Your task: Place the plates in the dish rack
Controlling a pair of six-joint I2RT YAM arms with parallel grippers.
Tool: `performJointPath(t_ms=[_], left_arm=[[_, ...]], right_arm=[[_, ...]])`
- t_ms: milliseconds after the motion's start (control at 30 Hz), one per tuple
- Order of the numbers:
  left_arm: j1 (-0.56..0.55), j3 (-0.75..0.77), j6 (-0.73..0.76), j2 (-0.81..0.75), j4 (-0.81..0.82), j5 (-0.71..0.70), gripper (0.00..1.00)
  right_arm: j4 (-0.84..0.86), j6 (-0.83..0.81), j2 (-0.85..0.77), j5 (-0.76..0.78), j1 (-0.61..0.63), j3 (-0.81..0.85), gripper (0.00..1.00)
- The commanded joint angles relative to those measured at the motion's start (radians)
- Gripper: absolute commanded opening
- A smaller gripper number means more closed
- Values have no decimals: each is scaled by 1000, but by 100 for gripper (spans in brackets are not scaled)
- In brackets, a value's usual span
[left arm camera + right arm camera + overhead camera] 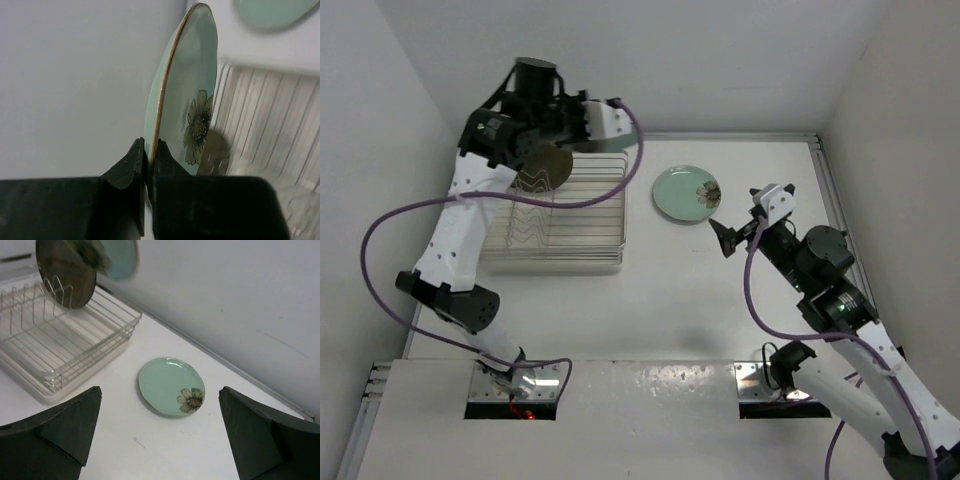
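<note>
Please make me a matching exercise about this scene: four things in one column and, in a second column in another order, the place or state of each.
Things
1. brown plate
2. left gripper
3. right gripper
4. green plate nearest the right gripper

Places or states
a. open, holds nothing
b. lies flat on the table
c. stands on edge in the rack
d. shut on the rim of the other green plate

Pairs: 1-c, 2-d, 3-a, 4-b
</note>
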Motion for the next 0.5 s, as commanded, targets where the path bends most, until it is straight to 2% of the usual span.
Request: performJointPath(t_ms=[0,167,233,333,467], left_arm=[[105,-31,165,-98,18,-124,0],[241,-57,276,-111,-119,-134,0],[278,-97,311,-111,-119,-125,0],[347,-195,354,-111,-35,-124,0],[392,-220,431,-53,22,-114,0]], right_arm=[[52,-54,65,14,-6,-11,100],[72,-87,171,-35,-20,29,100],[104,-87,225,-65,-32,51,100],[149,-76,279,-108,-47,52,100],[186,-47,331,-154,-66,63,100]])
